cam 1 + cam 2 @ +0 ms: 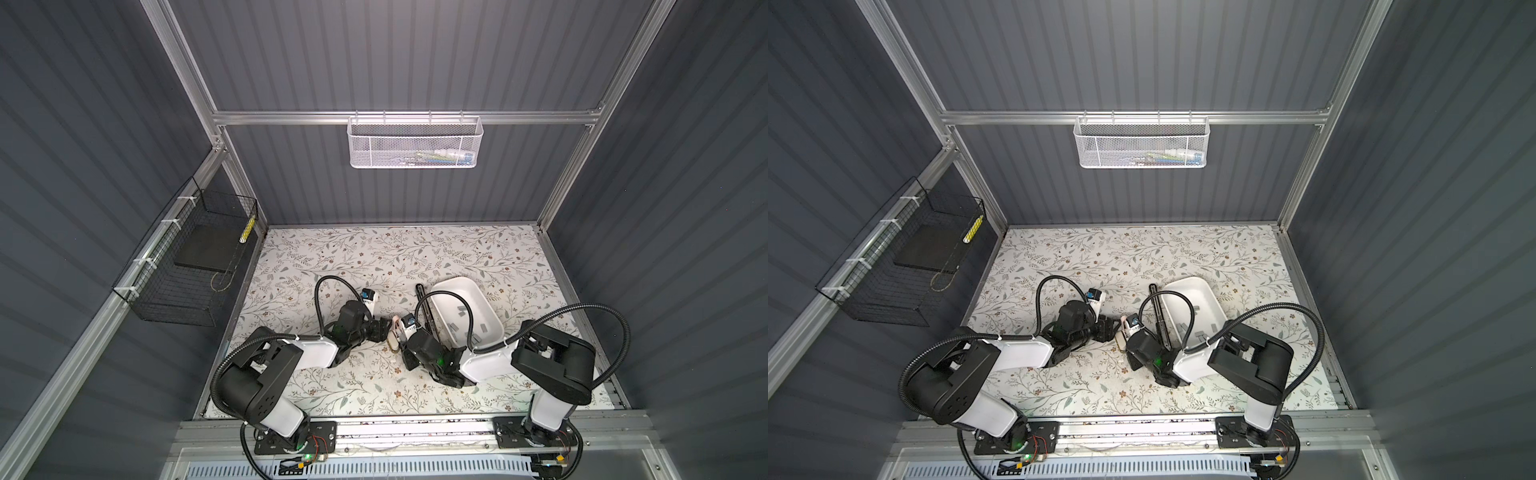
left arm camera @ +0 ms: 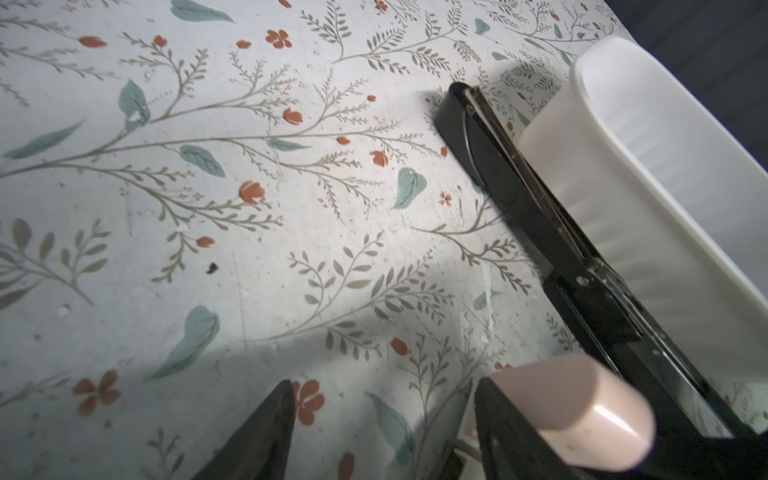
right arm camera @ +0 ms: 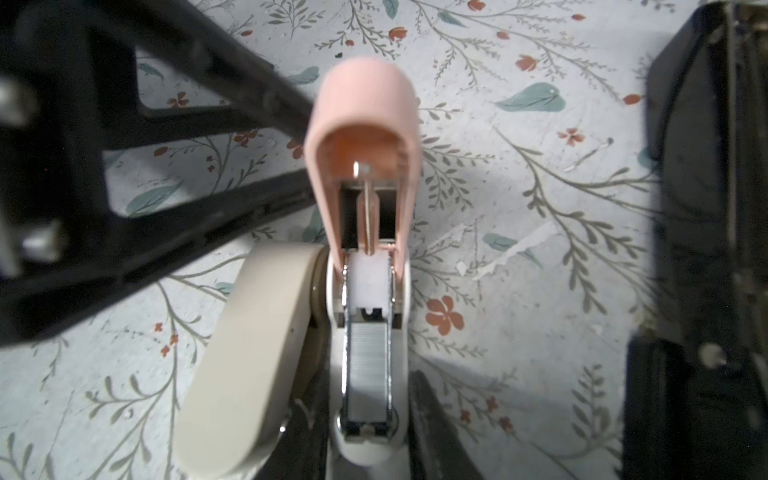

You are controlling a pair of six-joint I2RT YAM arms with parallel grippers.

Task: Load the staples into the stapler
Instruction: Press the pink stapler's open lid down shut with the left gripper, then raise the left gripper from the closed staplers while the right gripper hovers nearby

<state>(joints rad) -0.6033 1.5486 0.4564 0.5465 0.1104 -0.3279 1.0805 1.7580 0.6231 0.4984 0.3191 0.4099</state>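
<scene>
Right tool point(image 3: 370, 419) clamped on the white body of the pink stapler point(image 3: 365, 104); lid tilted up, open. Strip of staples point(image 3: 368, 361) sits in the stapler's channel, just ahead of this tool's fingertips. Left tool point(image 2: 382, 386) faces it, jaws apart, nothing between them (pink lid tip lies just outside one finger). Black stapler point(image 2: 498, 166) lies flat on the counter point(image 2: 249, 208) beside the right tool, alongside a white tray point(image 1: 453, 282) holding loose strips point(image 1: 461, 309), grey.
</scene>
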